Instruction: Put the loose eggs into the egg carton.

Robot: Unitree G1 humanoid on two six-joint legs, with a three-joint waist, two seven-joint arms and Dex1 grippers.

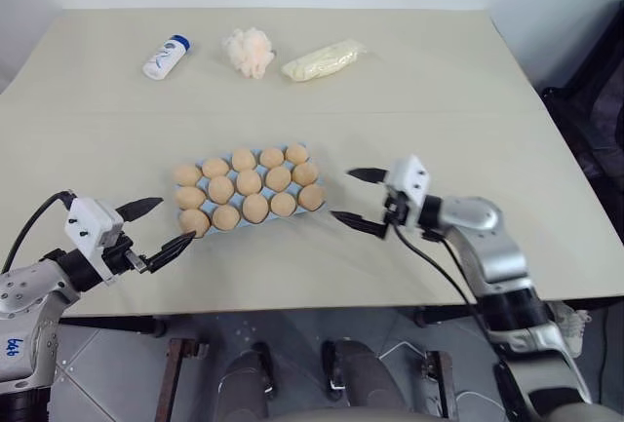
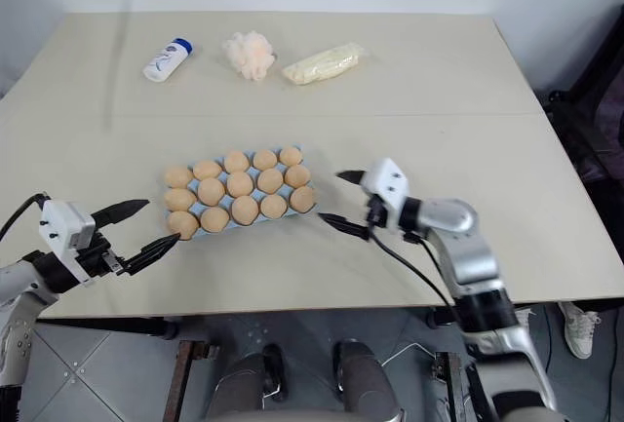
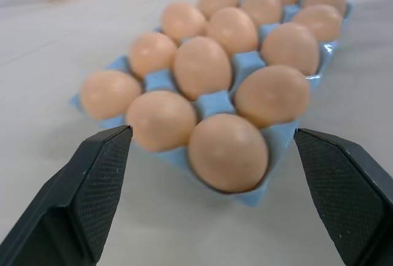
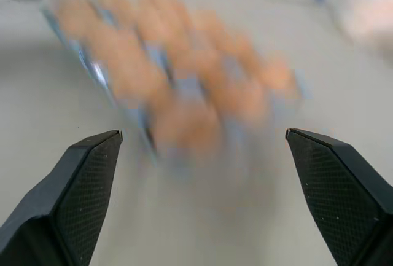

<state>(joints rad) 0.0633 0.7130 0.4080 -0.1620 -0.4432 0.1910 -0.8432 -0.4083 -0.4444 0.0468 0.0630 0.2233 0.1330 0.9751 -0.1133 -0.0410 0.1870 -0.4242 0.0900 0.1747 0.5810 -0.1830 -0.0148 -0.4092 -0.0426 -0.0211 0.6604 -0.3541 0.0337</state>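
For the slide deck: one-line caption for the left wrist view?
Open left claw facing the egg carton, filled with eggs.

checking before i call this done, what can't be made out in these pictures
- Bottle label: too small to read in the head views.
- Egg carton and eggs: motion-blurred in the right wrist view.
- Carton cups: covered by eggs, so their insides are hidden.
- Packet contents: too small to tell.

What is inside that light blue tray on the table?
The egg carton holds pale orange-tan eggs, three rows of five, every cup filled. The cup bottoms beneath them are covered; only blue ridges between the eggs show.
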